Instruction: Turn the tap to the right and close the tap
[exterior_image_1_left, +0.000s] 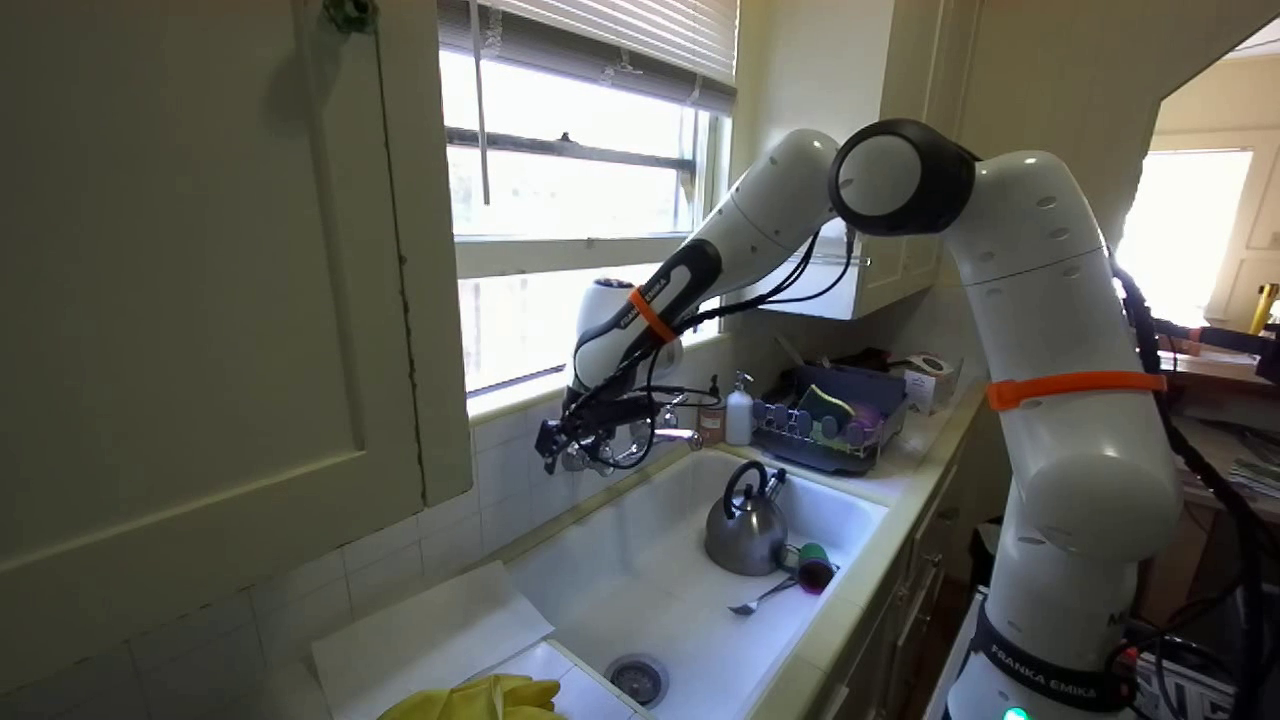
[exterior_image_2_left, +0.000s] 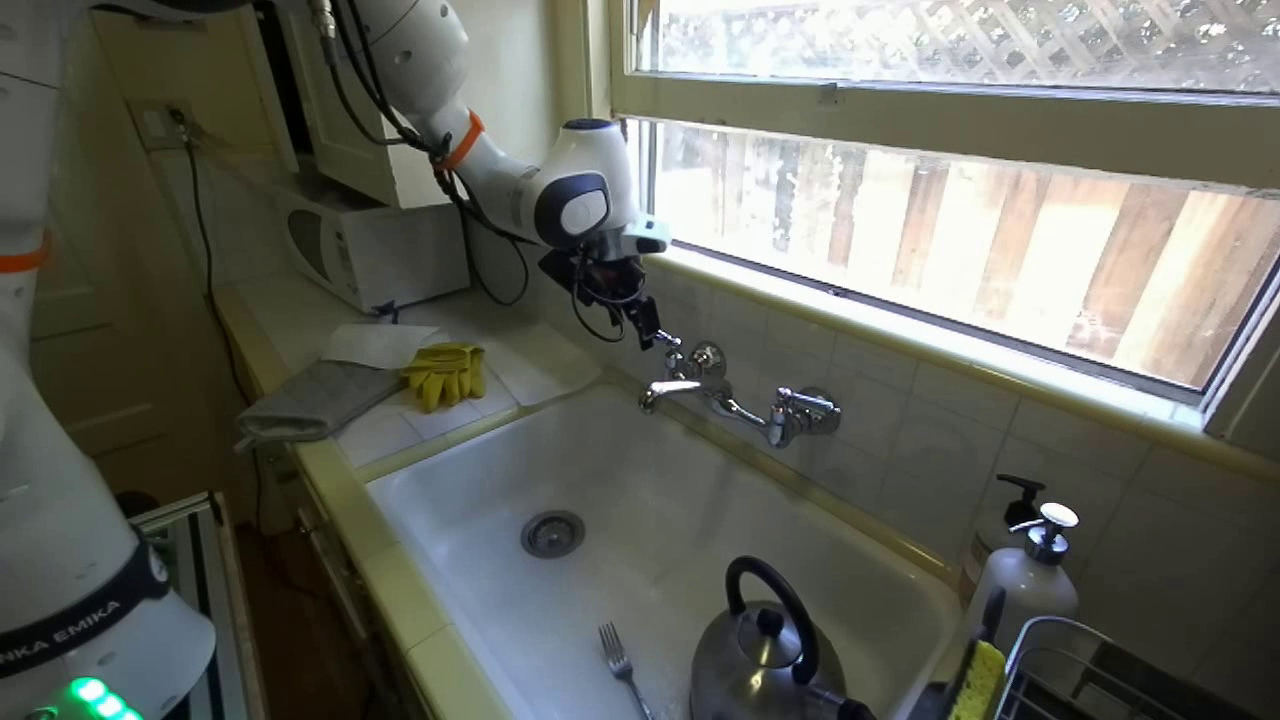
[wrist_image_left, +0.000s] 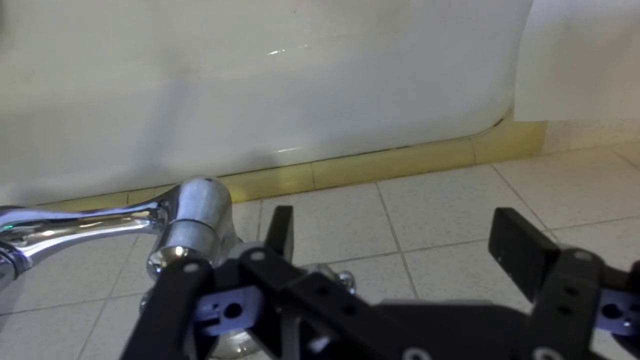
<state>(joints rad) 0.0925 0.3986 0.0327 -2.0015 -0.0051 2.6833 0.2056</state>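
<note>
The chrome tap (exterior_image_2_left: 688, 387) is mounted on the tiled wall above the sink, with a short spout and two knob handles. It also shows in an exterior view (exterior_image_1_left: 680, 437), partly behind the arm, and at the left of the wrist view (wrist_image_left: 197, 220). My gripper (wrist_image_left: 395, 230) is open, its fingers wide apart with wall tiles and a bit of the tap handle between them. In the wrist view the left finger covers part of the nearer handle (wrist_image_left: 346, 280). In an exterior view the gripper (exterior_image_2_left: 648, 335) is right at that handle's upper end (exterior_image_2_left: 667, 340); whether they touch I cannot tell.
The white sink (exterior_image_2_left: 450, 510) lies below, holding a steel kettle (exterior_image_1_left: 745, 535), a fork (exterior_image_2_left: 618, 655) and a cup (exterior_image_1_left: 815, 570). Soap bottles (exterior_image_2_left: 1025, 585) and a dish rack (exterior_image_1_left: 830, 440) stand beyond it. Yellow gloves (exterior_image_2_left: 447, 375) lie on the counter. A window sill (exterior_image_2_left: 900, 330) runs above.
</note>
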